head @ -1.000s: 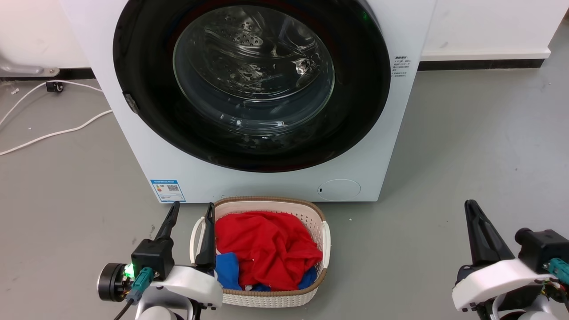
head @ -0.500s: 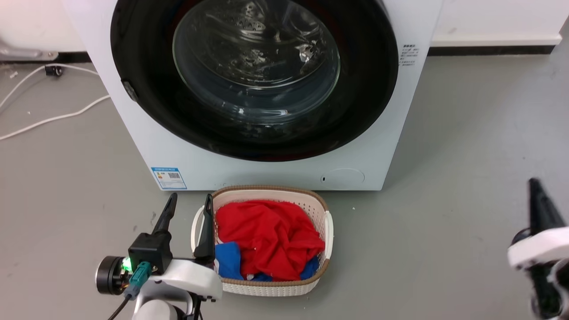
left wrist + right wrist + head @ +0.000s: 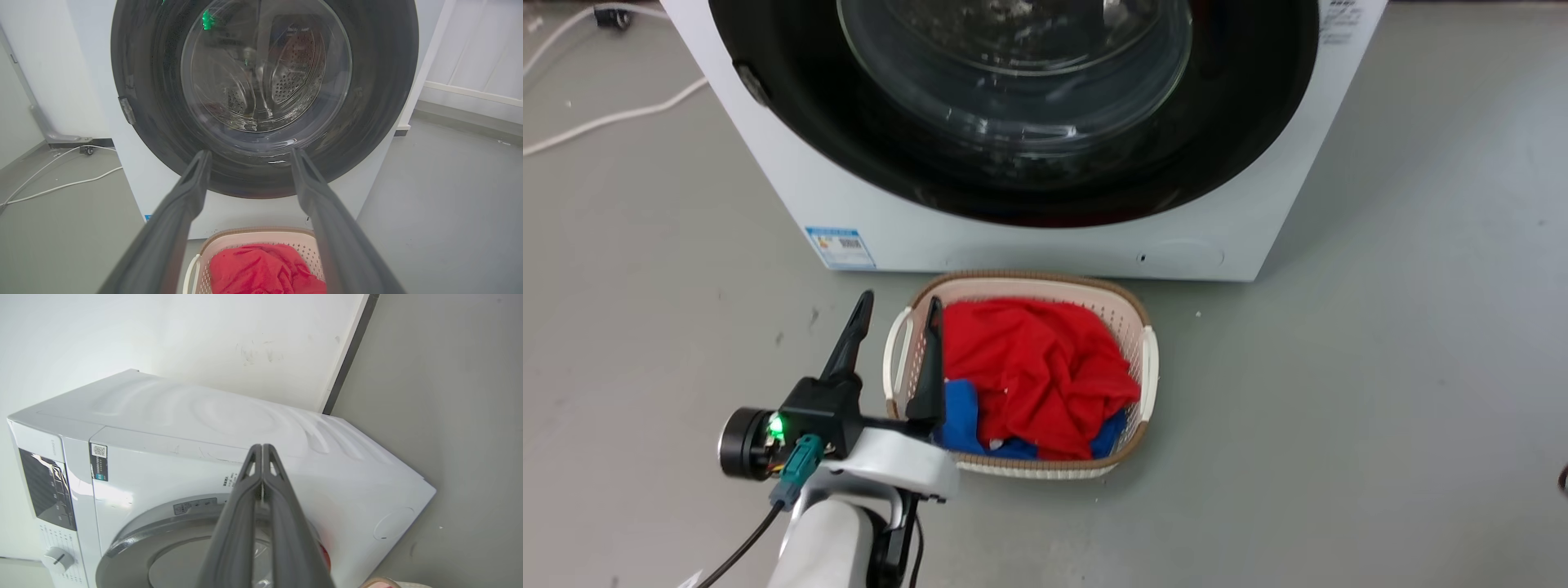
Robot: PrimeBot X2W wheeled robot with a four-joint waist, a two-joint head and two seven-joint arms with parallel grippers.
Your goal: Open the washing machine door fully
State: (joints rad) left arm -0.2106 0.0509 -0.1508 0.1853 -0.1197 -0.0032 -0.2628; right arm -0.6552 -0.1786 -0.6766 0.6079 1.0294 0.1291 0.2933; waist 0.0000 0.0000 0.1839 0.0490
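Washing machine door (image 3: 1013, 98) sits shut at 12 o'clock of the left gripper (image 3: 898, 304), whose jaws are spread wide and empty, while the right gripper (image 3: 261, 448) is pinched closed on nothing; door judged rigid, heavyish, glossy-slick with fragile glass, so the rim near the grey tab (image 3: 752, 82) at its 9 o'clock looks the likeliest hold.
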